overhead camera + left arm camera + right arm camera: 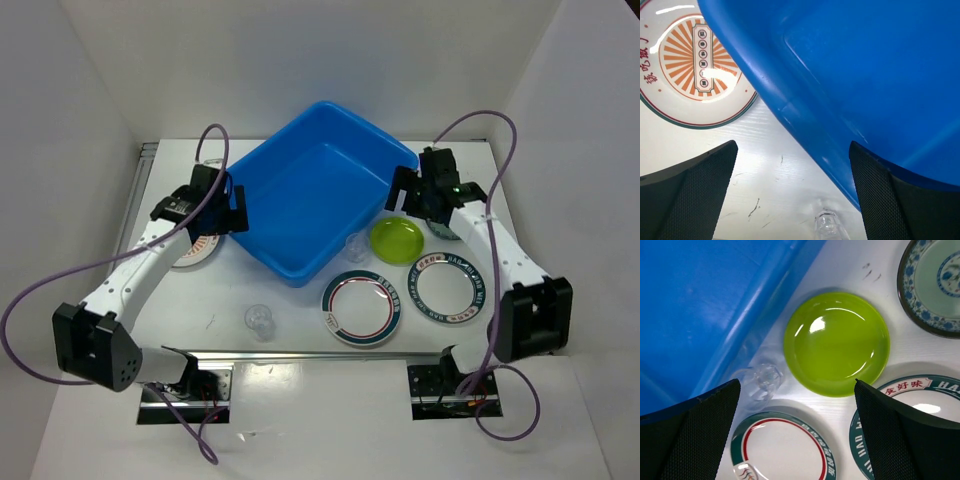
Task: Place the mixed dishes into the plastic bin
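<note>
One lime-green plate (836, 343) lies below right end effector (796, 386).

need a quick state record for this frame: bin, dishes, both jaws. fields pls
bin: blue plastic bin, nothing in it
plates left of bin: orange-sunburst plate
plates right of bin: lime-green plate; patterned saucer; two teal-and-red-rimmed plates, side by side, nearer the front
cups: clear cup by the bin's near corner; second clear cup alone, front-left of bin
left jaws: open, empty, at the bin's left wall
right jaws: open, empty, above the lime-green plate
progress: no dish in the bin yet
</note>
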Robot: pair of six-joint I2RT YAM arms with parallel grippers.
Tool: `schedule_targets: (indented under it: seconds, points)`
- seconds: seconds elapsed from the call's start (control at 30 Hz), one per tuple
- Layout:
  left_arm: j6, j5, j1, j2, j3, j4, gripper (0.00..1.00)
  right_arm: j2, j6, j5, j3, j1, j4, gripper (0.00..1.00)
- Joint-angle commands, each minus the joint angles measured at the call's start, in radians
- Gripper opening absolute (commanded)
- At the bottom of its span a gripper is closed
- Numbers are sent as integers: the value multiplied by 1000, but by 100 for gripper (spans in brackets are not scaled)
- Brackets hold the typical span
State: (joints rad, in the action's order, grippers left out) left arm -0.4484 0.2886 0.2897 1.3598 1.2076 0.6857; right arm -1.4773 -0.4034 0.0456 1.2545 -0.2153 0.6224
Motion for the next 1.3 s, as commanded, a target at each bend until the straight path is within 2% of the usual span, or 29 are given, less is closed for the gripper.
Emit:
schedule_targets:
  seconds: [0.0,0.2,0.27,0.3,0.33,0.37,0.4,0.43,0.5,0.53,0.6,0.67,0.77,0.9,1.0,1.07,1.17,1.27]
  points:
    - [2,-6,-1,-47,18,-21,99,159,-20,8,2,-2,-20,100]
    - [22,-149,-1,-145,17,-116,99,207,-11,-35,-76,-2,-114,100]
    - [-25,-79,-1,-206,4,-158,99,236,0,-35,-90,-2,-145,98]
    - [-26,-53,-1,-224,-5,-173,99,236,0,-45,-90,-2,-176,93]
    - [-35,-28,-1,-241,-23,-189,99,251,14,-46,-90,-2,-185,64]
    - [-53,6,-1,-273,-23,-199,99,252,14,-35,-73,-2,-185,45]
    - [-67,39,-1,-286,-35,-215,99,239,27,-35,-43,-2,-185,34]
    - [-79,49,-1,-297,-36,-215,99,230,37,-35,-29,-2,-161,30]
    - [-101,58,-1,-327,-62,-235,99,209,37,-84,-29,-2,-151,37]
    - [-111,67,-1,-358,-94,-259,99,218,-33,-181,-134,-2,-168,46]
    - [-111,67,-1,-358,-108,-259,99,227,-77,-225,-197,-2,-211,54]
    - [-102,58,-1,-358,-131,-268,99,213,-130,-301,-268,-2,-237,54]
    - [-93,46,-1,-347,-140,-278,99,160,-172,-325,-294,-41,-247,50]
    - [-93,46,-1,-347,-149,-296,99,111,-193,-274,-305,-114,-286,49]
    - [-84,46,-1,-347,-169,-305,99,48,-193,-231,-273,-124,-296,43]
    - [-84,46,-1,-347,-169,-314,99,-50,-152,-193,-218,-139,-280,37]
    - [-84,55,-1,-358,-169,-314,99,-92,-129,-97,-184,-185,-245,36]
    - [-84,64,-1,-367,-178,-314,99,-118,-129,-96,-184,-185,-259,35]
